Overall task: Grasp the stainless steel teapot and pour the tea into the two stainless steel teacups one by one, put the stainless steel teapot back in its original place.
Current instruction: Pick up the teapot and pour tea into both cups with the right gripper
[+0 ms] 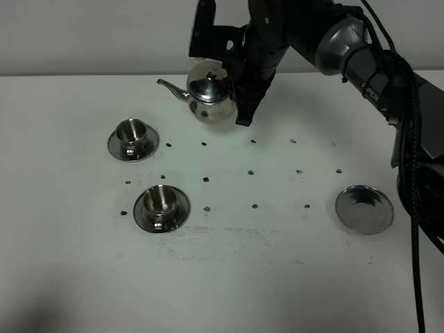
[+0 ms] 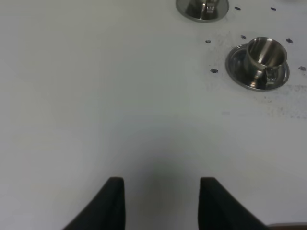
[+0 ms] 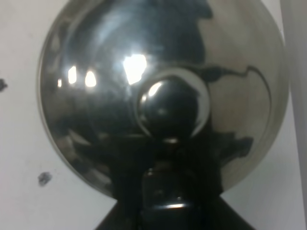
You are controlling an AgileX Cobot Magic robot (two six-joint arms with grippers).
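The right gripper looks to have its jaws closed on the handle side of the stainless steel teapot, at the table's twelve o'clock, spout toward nine. Polished steel like that will be rigid and slick, and heavier if full. I'd say the loop handle is the only sound hold, gripped hard so the pot can't swing when tipped. Its lid is on, so the contents are hidden. The far teacup sits on its saucer at ten o'clock and the near teacup at eight; I can make out no tea in either. A bare saucer lies at four. The left gripper hangs with jaws apart, holding nothing.
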